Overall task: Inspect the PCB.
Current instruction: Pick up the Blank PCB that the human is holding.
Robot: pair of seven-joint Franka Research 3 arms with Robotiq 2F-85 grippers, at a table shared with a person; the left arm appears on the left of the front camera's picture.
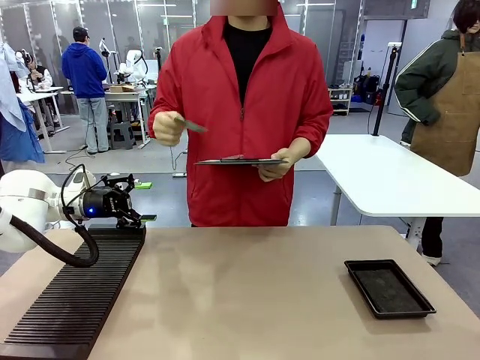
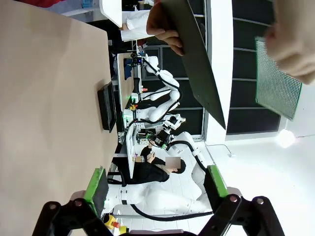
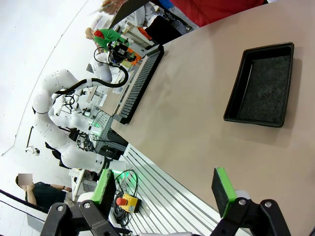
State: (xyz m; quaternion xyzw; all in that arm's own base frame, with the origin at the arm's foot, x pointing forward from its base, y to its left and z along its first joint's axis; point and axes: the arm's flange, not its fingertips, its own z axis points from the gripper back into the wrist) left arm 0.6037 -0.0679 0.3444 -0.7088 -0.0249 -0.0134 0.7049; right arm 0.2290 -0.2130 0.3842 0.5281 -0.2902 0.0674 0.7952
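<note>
One PCB (image 1: 193,126) in person's hand (image 1: 168,127), one o'clock from spread left pincer (image 1: 145,202), well apart; right pincer (image 3: 163,188) spread; one tray (image 1: 388,288)

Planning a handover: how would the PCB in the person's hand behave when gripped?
Probably stiff: the PCB looks flat though a hand pinches just one end. Likely light, since it is thin. Its hole-dotted face may resist slipping.

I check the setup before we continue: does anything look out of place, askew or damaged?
Nothing stands out. The person holds the PCB and a clipboard above the table; the black tray lies flat on it, with nothing spilled.
</note>
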